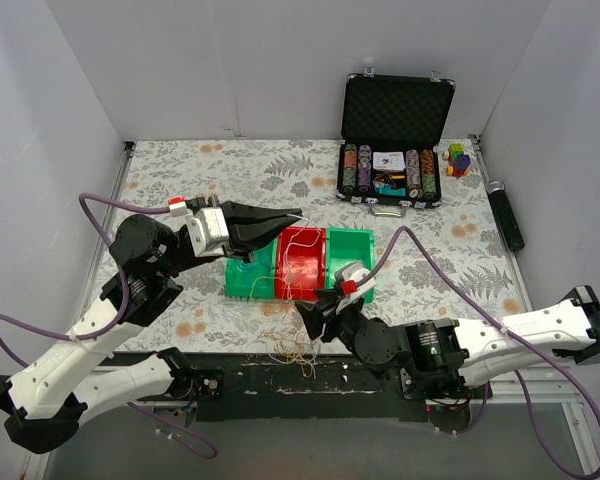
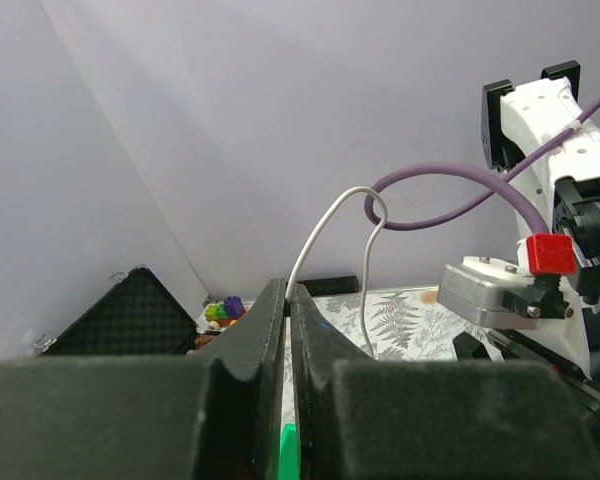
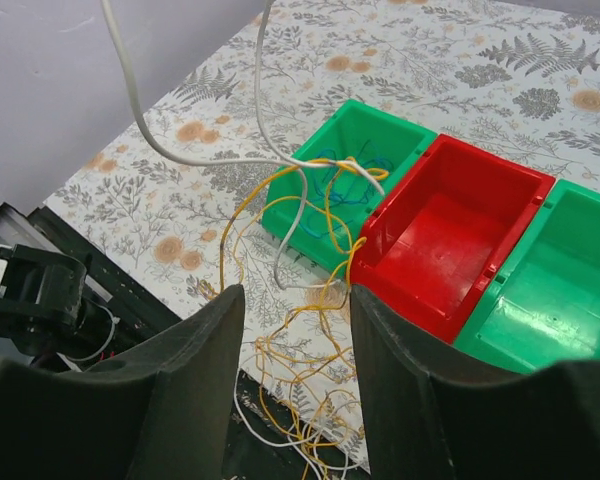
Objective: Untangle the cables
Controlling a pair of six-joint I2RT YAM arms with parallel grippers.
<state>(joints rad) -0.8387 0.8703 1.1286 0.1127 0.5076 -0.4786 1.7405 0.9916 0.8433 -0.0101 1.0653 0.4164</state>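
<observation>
No brand or label can be read anywhere. The white card (image 1: pixel 387 160) in the open black case (image 1: pixel 395 105) at the far side of the bench (image 1: pixel 180 170) carries print too small for me to make out.

My left tool (image 2: pixel 288 292) is pressed together, pinching the white cable (image 2: pixel 364 290). That cable rises from the tips, arcs across a purple hose (image 2: pixel 430 205) and drops again; whether it touches the hose I cannot tell. My right tool (image 3: pixel 295 300) stands spread, gripping nothing, and hangs over the cables (image 3: pixel 280 350). These are loose yellow loops lying at the bench's near edge, just in front of the bins, with white strands running up out of them.

The right wrist view shows the teal wire (image 3: pixel 340 180), lying inside the green bin (image 3: pixel 395 140) that stands against the red bin (image 3: pixel 450 230). Only the top view shows the whole row of bins, green, red, green, and the white cable strung from my left tool over the red bin down to the yellow heap. The left wrist view alone gives the pinch close up, plus coloured blocks (image 2: pixel 223 310) by the case.
</observation>
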